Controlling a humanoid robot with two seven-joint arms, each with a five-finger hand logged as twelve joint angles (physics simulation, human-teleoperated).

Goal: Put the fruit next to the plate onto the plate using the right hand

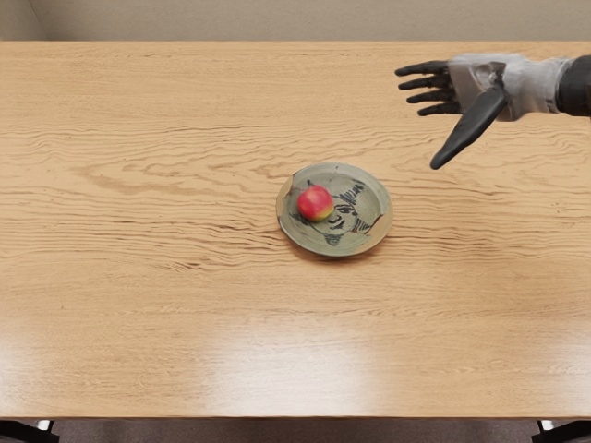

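The table (138,305) is wood with wavy lines and a shiny patch. The plate (369,231) looks like dull clay. The fruit (315,202) is smooth and glossy.

A wide wooden table (138,305) fills almost the whole head view. Its top is pale, honey-coloured wood with wavy grain running from left to right. The far edge runs straight across near the top of the picture and the near edge runs across close to the bottom. A soft sheen of reflected light lies along the front part of the top, brightest near the middle.

One thing lies directly on the wood: a round, grey-green plate (371,209), flat on the surface a little right of centre. Dark painted lines mark its face. Its rim looks notched at the upper left and lower right.
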